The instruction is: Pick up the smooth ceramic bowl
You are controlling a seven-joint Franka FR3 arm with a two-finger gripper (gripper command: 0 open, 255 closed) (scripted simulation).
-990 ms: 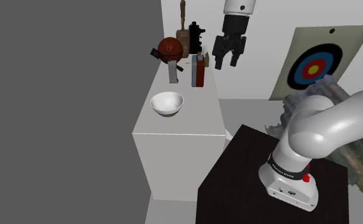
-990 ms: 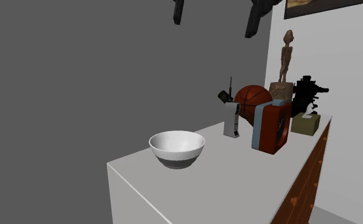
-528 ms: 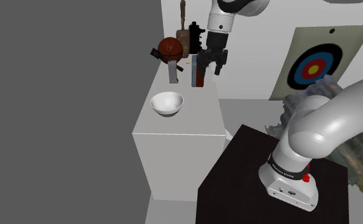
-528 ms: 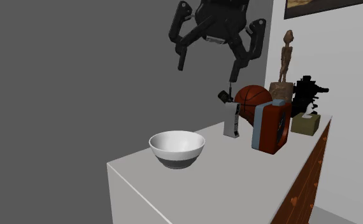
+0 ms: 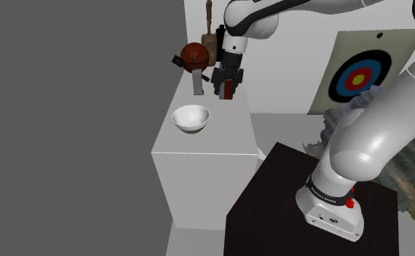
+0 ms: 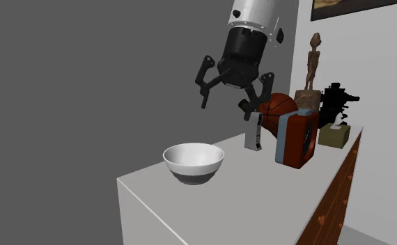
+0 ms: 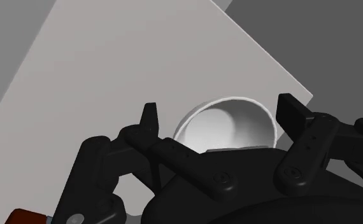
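– Wrist view has the bowl [image 7: 228, 124] lying under your gripper [image 7: 221, 114], with the fingers spread and nothing in them. Where does it sit on the cabinet [image 6: 155, 209]?

– Near the top's free end, well apart from the basketball [image 6: 277, 106] and the red box [image 6: 298, 139] crowded at the wall end. In the second exterior view your gripper [image 6: 226, 108] hangs above the top, between that clutter and the bowl [image 6: 193, 163].

– How would you take it?

– By the wall, I'd judge. It looks about as wide as your spread, so straddling it is risky. Shift until one finger comes down inside and the other outside, sink past the rim, then close and lift straight up.

– What will it feel like?

– It's round and deep, plain white with a darker grey band at the foot. The rim is thin and the skin smooth, so the curved wall may slide between the pads. Close slowly and keep it level.
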